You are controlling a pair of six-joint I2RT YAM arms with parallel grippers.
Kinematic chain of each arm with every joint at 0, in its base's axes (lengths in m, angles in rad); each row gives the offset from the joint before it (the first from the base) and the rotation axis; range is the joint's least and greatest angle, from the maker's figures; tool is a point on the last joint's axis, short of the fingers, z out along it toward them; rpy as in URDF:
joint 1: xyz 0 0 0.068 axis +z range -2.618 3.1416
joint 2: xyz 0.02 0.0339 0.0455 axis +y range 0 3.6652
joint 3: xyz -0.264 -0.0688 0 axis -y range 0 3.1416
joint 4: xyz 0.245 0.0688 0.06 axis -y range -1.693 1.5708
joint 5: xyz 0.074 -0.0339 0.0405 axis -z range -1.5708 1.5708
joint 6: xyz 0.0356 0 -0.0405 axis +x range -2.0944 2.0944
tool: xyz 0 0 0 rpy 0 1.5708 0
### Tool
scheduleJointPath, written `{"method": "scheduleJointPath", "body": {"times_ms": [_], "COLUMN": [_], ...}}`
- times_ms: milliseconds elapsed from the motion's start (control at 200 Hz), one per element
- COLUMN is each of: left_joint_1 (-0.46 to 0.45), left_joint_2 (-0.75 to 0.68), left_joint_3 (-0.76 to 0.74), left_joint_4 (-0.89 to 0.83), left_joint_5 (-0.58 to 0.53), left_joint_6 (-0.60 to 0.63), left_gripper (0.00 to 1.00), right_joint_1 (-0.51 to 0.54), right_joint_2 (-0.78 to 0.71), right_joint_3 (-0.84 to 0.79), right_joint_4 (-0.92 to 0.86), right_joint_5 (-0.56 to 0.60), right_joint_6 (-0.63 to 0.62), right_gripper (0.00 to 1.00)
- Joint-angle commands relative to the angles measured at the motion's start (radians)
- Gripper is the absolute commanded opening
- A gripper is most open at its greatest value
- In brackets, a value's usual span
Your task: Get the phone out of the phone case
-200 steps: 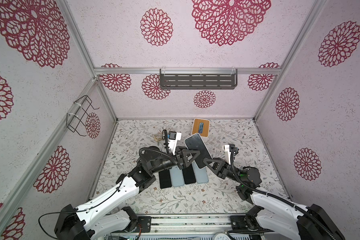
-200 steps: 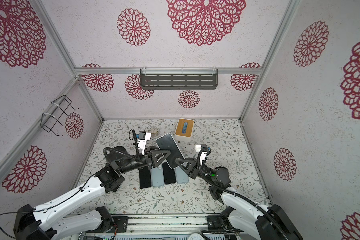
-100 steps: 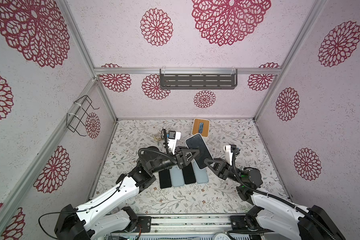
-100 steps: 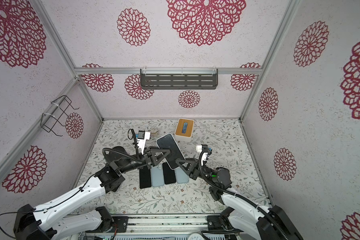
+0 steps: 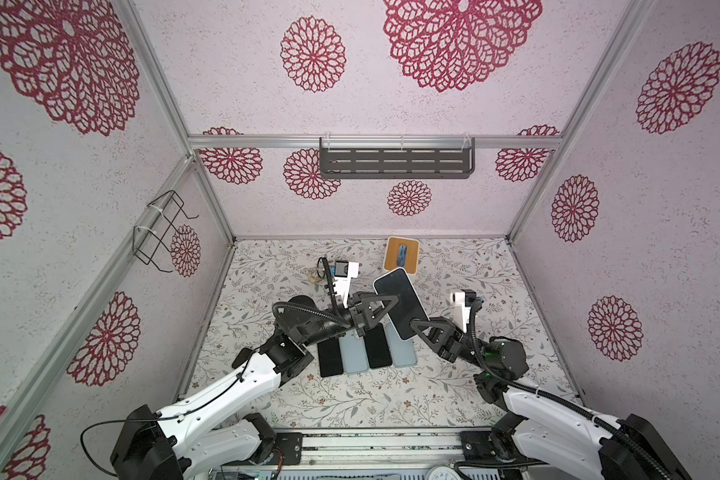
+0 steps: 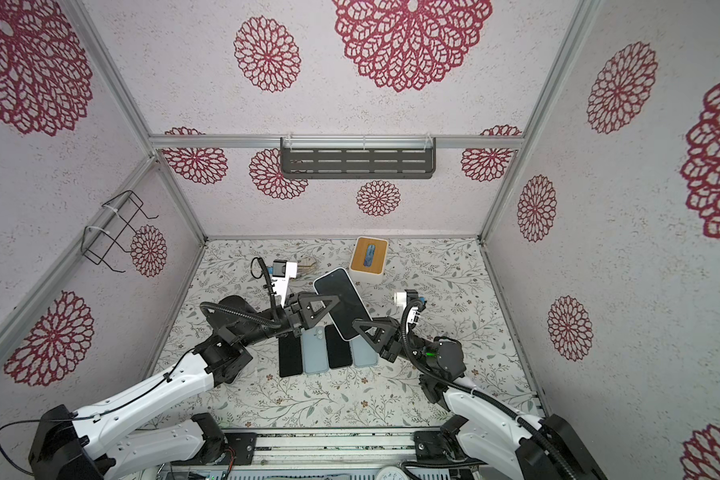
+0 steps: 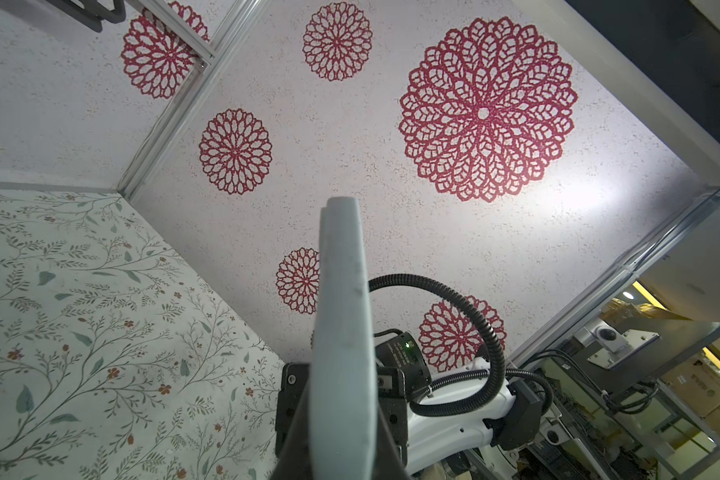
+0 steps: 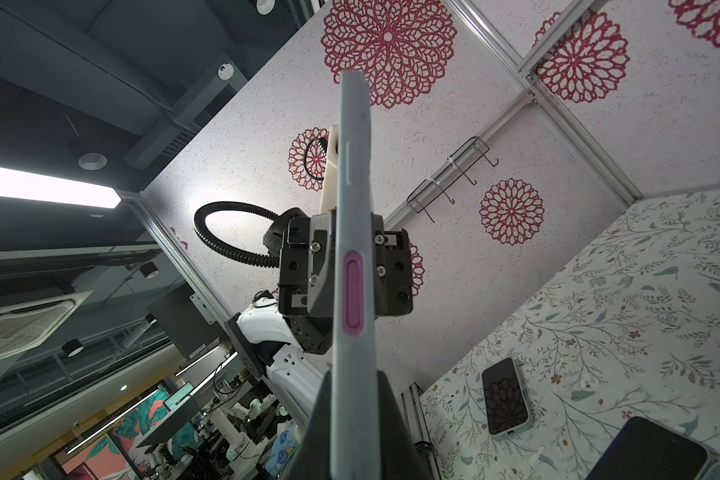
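Observation:
The phone (image 5: pixel 399 301) (image 6: pixel 341 302), dark screen up, sits inside its pale blue-grey phone case (image 7: pixel 341 324) (image 8: pixel 353 199) and is held tilted in the air above the table's middle. My left gripper (image 5: pixel 391 297) (image 6: pixel 334 300) (image 7: pixel 341 440) is shut on one long side of the case. From the other side, my right gripper (image 5: pixel 415 325) (image 6: pixel 359 325) (image 8: pixel 354 419) is shut on the case near its lower end. A pink side button (image 8: pixel 353 295) shows on the case edge in the right wrist view.
Under the held phone lies a row on the floral table: a black phone (image 5: pixel 329 358), a pale blue case (image 5: pixel 354 353), another black phone (image 5: pixel 377 347) and another pale blue case (image 5: pixel 405 351). A wood-topped box (image 5: pixel 400 254) stands at the back. A grey shelf (image 5: pixel 395 158) and a wire rack (image 5: pixel 159 232) hang on the walls.
My left gripper has closed onto the side of the cased phone. The phone has shifted slightly in the air, and the right gripper keeps its grip.

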Motion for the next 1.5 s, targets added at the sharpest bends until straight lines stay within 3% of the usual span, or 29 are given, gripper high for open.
{"method": "scheduleJointPath", "body": {"times_ms": [0, 15, 40, 105, 140, 200, 270, 530, 826, 1036, 1496], "left_joint_1": [-0.003, -0.003, -0.004, -0.004, -0.004, -0.004, -0.005, -0.039, -0.101, -0.118, -0.124], "left_joint_2": [-0.011, -0.013, -0.017, -0.028, -0.033, -0.037, -0.029, 0.038, 0.026, 0.027, 0.032], "left_joint_3": [0.001, 0.001, -0.002, -0.012, -0.021, -0.038, -0.052, -0.098, -0.132, -0.145, -0.153], "left_joint_4": [0.121, 0.123, 0.125, 0.141, 0.157, 0.203, 0.266, 0.449, 0.354, 0.325, 0.349], "left_joint_5": [0.002, -0.002, -0.013, -0.053, -0.087, -0.150, -0.208, -0.435, -0.594, -0.634, -0.615], "left_joint_6": [-0.007, -0.008, -0.010, -0.027, -0.043, -0.082, -0.140, -0.337, -0.408, -0.447, -0.455], "left_gripper": [0.05, 0.04, 0.02, 0.00, 0.00, 0.00, 0.00, 0.00, 0.00, 0.00, 0.00], "right_joint_1": [-0.001, -0.001, 0.000, 0.002, 0.005, 0.012, 0.023, 0.091, 0.115, 0.117, 0.119], "right_joint_2": [-0.018, -0.021, -0.027, -0.045, -0.056, -0.076, -0.091, -0.031, 0.037, 0.069, 0.139], "right_joint_3": [-0.019, -0.021, -0.026, -0.044, -0.056, -0.071, -0.081, -0.066, -0.024, 0.008, 0.061], "right_joint_4": [0.004, 0.004, 0.004, 0.005, 0.006, 0.002, -0.005, 0.065, 0.140, 0.144, 0.165], "right_joint_5": [0.023, 0.025, 0.029, 0.048, 0.065, 0.096, 0.129, 0.182, 0.184, 0.183, 0.172], "right_joint_6": [-0.008, -0.009, -0.011, -0.016, -0.020, -0.034, -0.048, -0.090, -0.100, -0.100, -0.076], "right_gripper": [0.00, 0.00, 0.10, 0.44, 0.56, 0.69, 0.73, 0.74, 0.63, 0.58, 0.32]}}
